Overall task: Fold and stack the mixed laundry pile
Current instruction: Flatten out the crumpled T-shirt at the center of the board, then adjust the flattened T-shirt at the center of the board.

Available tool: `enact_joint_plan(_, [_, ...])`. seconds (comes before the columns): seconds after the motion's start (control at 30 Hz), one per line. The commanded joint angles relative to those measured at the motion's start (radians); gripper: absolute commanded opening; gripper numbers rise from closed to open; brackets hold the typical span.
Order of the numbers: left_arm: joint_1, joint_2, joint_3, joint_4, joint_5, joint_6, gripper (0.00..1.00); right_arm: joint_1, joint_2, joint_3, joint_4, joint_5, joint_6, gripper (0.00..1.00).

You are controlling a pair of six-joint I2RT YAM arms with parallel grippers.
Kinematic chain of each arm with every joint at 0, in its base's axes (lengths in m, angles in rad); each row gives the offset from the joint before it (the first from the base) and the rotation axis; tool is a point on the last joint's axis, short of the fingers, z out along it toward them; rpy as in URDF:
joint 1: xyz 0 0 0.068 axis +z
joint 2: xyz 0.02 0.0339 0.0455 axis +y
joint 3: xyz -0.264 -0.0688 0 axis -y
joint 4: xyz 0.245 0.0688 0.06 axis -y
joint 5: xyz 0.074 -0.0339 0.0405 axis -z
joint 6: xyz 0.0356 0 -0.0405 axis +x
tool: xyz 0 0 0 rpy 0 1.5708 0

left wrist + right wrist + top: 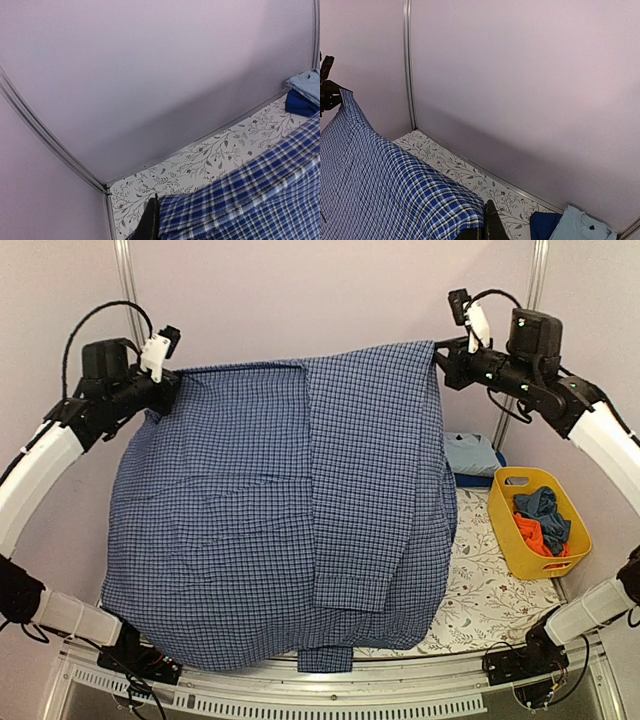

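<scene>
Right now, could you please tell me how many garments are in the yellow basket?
2: a dark blue garment on top in the yellow basket, an orange garment under it on the near side. Others may be hidden beneath.

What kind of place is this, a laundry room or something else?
Probably a robot lab cell, not a home: plain panel walls on metal framing, a left arm and right arm bolted to a floral-covered table, holding a checked shirt between them.
</scene>
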Motion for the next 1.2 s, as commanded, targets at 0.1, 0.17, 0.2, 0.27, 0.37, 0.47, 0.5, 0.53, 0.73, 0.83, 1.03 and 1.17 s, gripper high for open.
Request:
enact_joint_plan(0.1, [0.104, 0.312, -0.092, 0.323, 0.035, 0.074, 0.01, -0.117, 0.331, 0.001, 0.210, 0.011, 0.071, 0.00])
enact_joint_plan(0.17, [0.129, 0.467, -0.008, 0.359, 0.019, 0.068, 0.00, -0.131, 0.479, 0.120, 0.209, 0.041, 0.076, 0.00])
enact_joint_plan(0.2, [0.144, 0.555, 0.067, 0.350, 0.014, 0.059, 0.01, -0.137, 0.558, 0.196, 0.193, 0.062, 0.082, 0.00])
enact_joint_plan(0.27, [0.156, 0.749, 0.287, 0.257, -0.022, 0.043, 0.21, -0.148, 0.736, 0.419, 0.097, 0.103, 0.087, 0.38])
enact_joint_plan(0.37, [0.153, 0.828, 0.363, 0.291, -0.068, -0.019, 0.93, -0.158, 0.988, 0.805, -0.100, 0.178, 0.099, 0.93])
enact_joint_plan(0.47, [0.159, 0.825, 0.383, 0.204, -0.039, -0.116, 1.00, -0.164, 1.030, 0.791, -0.143, 0.157, 0.112, 0.99])
enact_joint_plan(0.5, [0.157, 0.829, 0.395, 0.161, -0.036, -0.124, 1.00, -0.168, 0.994, 0.725, -0.132, 0.145, 0.120, 0.99])
enact_joint_plan(0.53, [0.154, 0.827, 0.399, 0.123, -0.026, -0.129, 1.00, -0.171, 0.955, 0.644, -0.109, 0.127, 0.122, 0.99])
enact_joint_plan(0.73, [0.148, 0.722, 0.300, 0.004, 0.049, -0.245, 1.00, -0.186, 0.809, 0.421, -0.164, 0.050, 0.149, 0.97])
enact_joint_plan(0.83, [0.149, 0.621, 0.186, -0.013, 0.108, -0.317, 1.00, -0.186, 0.751, 0.353, -0.227, -0.068, 0.209, 0.88])
enact_joint_plan(1.03, [0.142, 0.365, -0.120, -0.079, 0.357, -0.437, 1.00, -0.175, 0.558, -0.005, -0.233, -0.364, 0.363, 0.77])
enact_joint_plan(1.17, [-0.023, 0.144, -0.356, -0.068, 0.432, -0.397, 1.00, -0.151, 0.376, -0.259, -0.200, -0.479, 0.450, 0.72])
